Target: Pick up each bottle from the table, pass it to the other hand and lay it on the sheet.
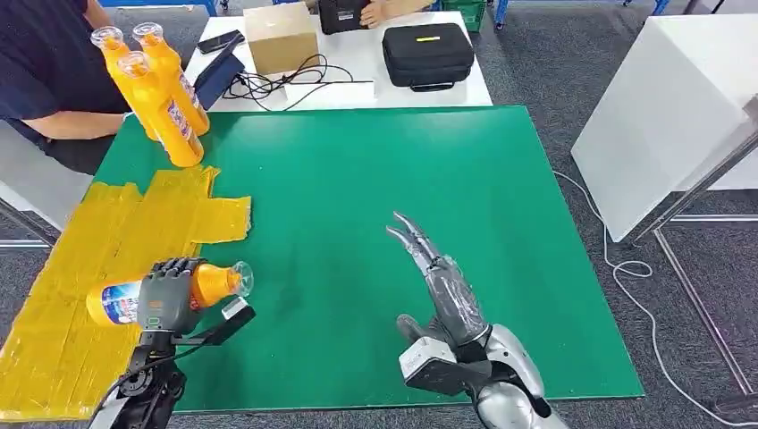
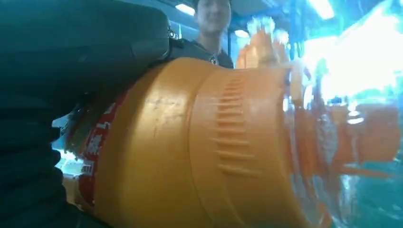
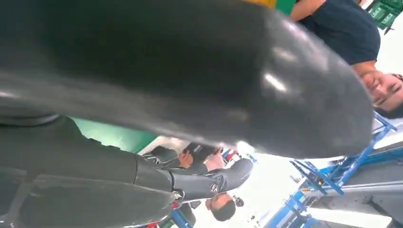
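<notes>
Head view: left robot hand [image 1: 167,295] grips an orange plastic bottle with a blue label [image 1: 116,302], held sideways just above the edge of the yellow taped sheet [image 1: 85,259]. Right robot hand [image 1: 438,273] is empty, fingers extended over the green bench [image 1: 429,170]. Risk: on release the round bottle may roll off the sheet onto the green. Left wrist view shows the ribbed bottle shoulder, also visible in the head view.
</notes>
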Action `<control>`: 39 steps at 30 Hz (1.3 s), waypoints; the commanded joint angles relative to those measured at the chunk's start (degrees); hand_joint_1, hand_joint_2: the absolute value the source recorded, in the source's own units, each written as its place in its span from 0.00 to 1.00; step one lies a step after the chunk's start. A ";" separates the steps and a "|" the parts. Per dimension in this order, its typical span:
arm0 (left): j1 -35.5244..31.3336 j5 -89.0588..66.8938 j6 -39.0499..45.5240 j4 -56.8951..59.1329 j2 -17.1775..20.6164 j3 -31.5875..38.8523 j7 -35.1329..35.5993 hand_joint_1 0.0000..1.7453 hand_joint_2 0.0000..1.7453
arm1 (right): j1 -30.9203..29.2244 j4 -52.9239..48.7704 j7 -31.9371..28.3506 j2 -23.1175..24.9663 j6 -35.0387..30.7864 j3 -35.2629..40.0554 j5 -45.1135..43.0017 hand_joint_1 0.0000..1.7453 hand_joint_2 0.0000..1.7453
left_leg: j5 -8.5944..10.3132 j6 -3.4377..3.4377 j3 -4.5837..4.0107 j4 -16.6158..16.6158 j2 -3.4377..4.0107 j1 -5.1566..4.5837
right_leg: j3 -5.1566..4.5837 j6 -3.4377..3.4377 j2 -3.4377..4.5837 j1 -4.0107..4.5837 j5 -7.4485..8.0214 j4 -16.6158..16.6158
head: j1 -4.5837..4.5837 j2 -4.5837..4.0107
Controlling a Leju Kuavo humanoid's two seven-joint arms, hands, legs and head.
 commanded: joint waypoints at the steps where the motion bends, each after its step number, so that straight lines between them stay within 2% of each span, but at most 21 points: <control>1: -6.35 -4.19 0.72 21.46 6.00 -11.74 10.32 0.00 1.00 | -2.21 1.59 0.51 -1.62 0.62 2.14 -0.19 0.00 0.00 | -0.09 -0.18 0.34 -0.10 -0.06 0.04 | 0.34 0.10 -0.21 0.04 -0.14 -0.05 | -0.02 -0.02; 2: -6.87 -3.48 0.72 23.26 6.23 -13.02 11.97 0.00 1.00 | -2.50 1.76 0.57 -1.37 0.80 2.13 -0.18 0.00 0.00 | -0.05 -0.14 0.27 -0.09 -0.03 0.01 | 0.26 0.08 -0.15 -0.01 -0.09 -0.04 | -0.02 -0.02; 3: -7.15 -2.33 0.72 24.02 6.51 -12.27 10.82 0.00 0.00 | -2.94 2.04 0.85 -1.08 1.03 1.99 -0.17 0.00 0.00 | -0.01 -0.11 0.30 -0.15 -0.04 -0.03 | 0.29 0.06 -0.12 -0.07 -0.06 -0.05 | 0.00 -0.02; 4: -7.42 -3.07 0.72 25.37 6.85 -12.05 12.36 0.00 0.00 | -3.32 2.37 1.04 -0.87 1.32 1.85 -0.18 0.00 0.00 | -0.03 -0.18 0.41 -0.19 0.03 0.01 | 0.43 0.07 -0.09 -0.04 -0.06 -0.08 | -0.02 -0.02; 12: -5.07 -1.04 0.72 22.86 9.14 -9.61 10.94 0.00 0.00 | -7.26 8.47 0.00 1.33 3.66 1.20 -2.55 0.00 0.00 | -0.03 -0.16 0.57 -0.21 0.39 0.04 | 0.59 0.01 0.20 -0.09 0.10 -0.11 | -0.02 -0.02; 14: -3.37 -0.21 0.72 18.61 9.28 -8.48 8.98 0.00 0.00 | -7.85 10.44 -1.00 1.80 3.50 1.05 -3.24 0.00 0.00 | 0.00 -0.18 0.60 -0.18 0.29 0.03 | 0.62 -0.01 0.12 -0.10 0.07 -0.04 | 0.00 -0.02; 15: -2.99 0.09 0.72 17.83 9.29 -8.20 8.52 0.00 0.00 | -7.89 10.95 -1.33 1.89 3.38 0.95 -3.39 0.00 0.00 | -0.05 -0.35 0.59 -0.19 0.46 0.15 | 0.59 0.04 0.19 0.00 0.09 -0.10 | -0.04 -0.02; 16: -2.99 0.09 0.72 17.83 9.29 -8.20 8.52 0.00 0.00 | -7.89 10.95 -1.33 1.89 3.38 0.95 -3.39 0.00 0.00 | 0.00 -0.22 0.69 -0.22 0.34 0.06 | 0.64 -0.12 0.17 -0.07 0.14 -0.05 | -0.02 -0.02; 18: -0.09 0.92 0.72 10.56 8.74 -6.14 4.58 0.00 0.00 | -7.96 12.75 -2.14 2.22 2.97 0.22 -4.19 0.00 0.00 | -0.02 -0.24 0.70 -0.20 0.33 0.10 | 0.66 -0.11 0.14 -0.04 0.11 0.01 | -0.02 -0.02; 22: 3.85 4.85 0.72 -2.36 4.97 -1.21 -4.37 0.00 0.00 | -7.95 15.26 -3.45 2.25 2.63 -1.11 -4.88 0.00 0.00 | 0.00 -0.22 0.65 -0.14 0.23 0.14 | 0.64 -0.09 0.05 0.02 0.08 0.04 | -0.02 -0.02; 27: 3.85 4.85 0.72 -2.36 4.97 -1.21 -4.37 0.00 0.00 | -7.95 15.26 -3.45 2.25 2.63 -1.11 -4.88 0.00 0.00 | 0.09 -0.19 0.32 -0.08 -0.07 0.11 | 0.30 -0.12 -0.16 0.06 0.07 0.10 | 0.00 -0.02; 28: 3.71 5.86 0.72 -3.75 4.16 -0.39 -6.33 0.00 0.00 | -7.80 15.10 -3.45 2.15 2.60 -1.25 -4.88 0.00 0.00 | 0.04 -0.23 0.34 -0.05 -0.02 0.15 | 0.35 -0.09 -0.15 0.09 0.05 0.08 | 0.00 -0.02; 30: 4.54 8.97 0.72 -8.15 1.64 3.60 -14.20 0.00 0.00 | -7.21 15.37 -3.63 1.82 2.34 -1.64 -4.90 0.00 0.00 | 0.08 -0.20 0.24 -0.06 -0.04 0.11 | 0.31 -0.12 -0.16 0.03 0.06 0.11 | 0.00 -0.02; 32: 5.23 13.91 0.72 -12.92 -2.57 9.33 -24.67 0.00 0.00 | -5.66 15.60 -5.07 1.11 1.62 -2.28 -4.99 0.00 0.00 | 0.07 -0.19 0.22 -0.05 -0.11 0.11 | 0.32 -0.12 -0.23 0.05 0.05 0.08 | -0.02 -0.02; 33: 5.42 16.52 0.72 -14.31 -3.70 10.25 -27.37 0.00 0.00 | -5.20 15.60 -5.46 0.97 1.44 -2.46 -5.00 0.00 0.00 | 0.01 -0.24 0.29 -0.04 -0.13 0.15 | 0.40 -0.06 -0.31 0.09 -0.01 0.07 | 0.00 -0.02; 36: 7.22 31.78 0.72 -22.73 -4.01 5.56 -27.37 0.00 0.00 | -5.45 16.78 -6.47 1.17 1.30 -2.57 -5.44 0.00 0.00 | 0.01 -0.22 0.30 -0.04 -0.18 0.12 | 0.36 -0.05 -0.33 0.09 -0.02 0.04 | 0.00 -0.02; 39: 7.11 33.56 0.72 -23.59 -4.07 5.10 -27.37 0.00 0.00 | -5.79 17.14 -6.51 1.31 1.33 -2.53 -5.60 0.00 0.00 | 0.00 -0.15 0.13 -0.02 -0.03 0.08 | 0.17 -0.13 -0.12 0.04 0.06 0.09 | 0.00 -0.02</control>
